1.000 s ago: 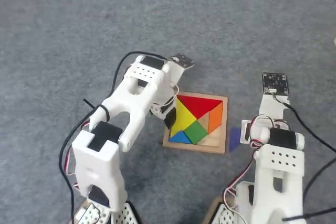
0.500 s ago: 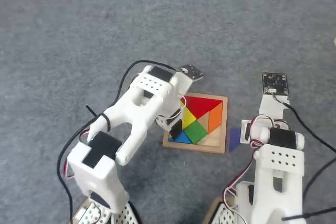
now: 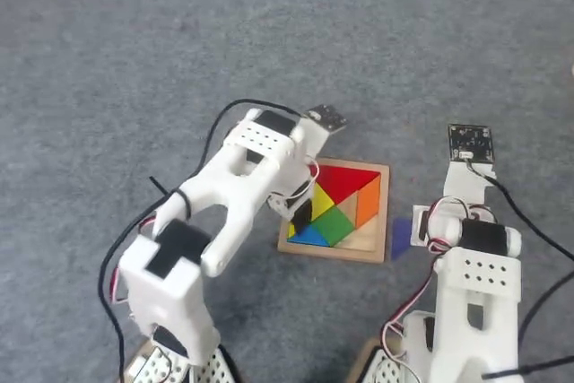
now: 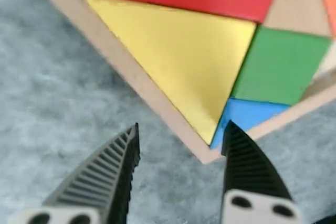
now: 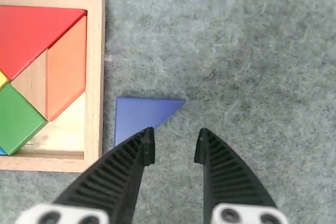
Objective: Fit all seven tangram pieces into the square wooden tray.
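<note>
The square wooden tray [image 3: 381, 211] lies mid-table and holds red [image 3: 341, 180], yellow [image 3: 316, 202], green [image 3: 337, 223], orange [image 3: 368, 200], light blue [image 3: 308, 236] and plain wood pieces. A dark blue triangle [image 5: 139, 116] lies on the carpet just outside the tray's right side [image 3: 400, 238]. My left gripper [image 4: 181, 140] hangs open over the tray's near-left corner [image 4: 207, 156], nothing between its fingers. My right gripper [image 5: 173, 142] is open right above the dark blue triangle's edge. In the tray [image 5: 95, 72], a bare patch of floor [image 5: 65, 124] shows below the orange piece.
Grey carpet [image 3: 134, 87] covers the table all around. A black cable [image 3: 161, 187] trails off the left arm. A pale wall edge runs along the far side.
The left arm has swung right and down over the tray's near-left corner. The right arm and the dark blue triangle have stayed put.
</note>
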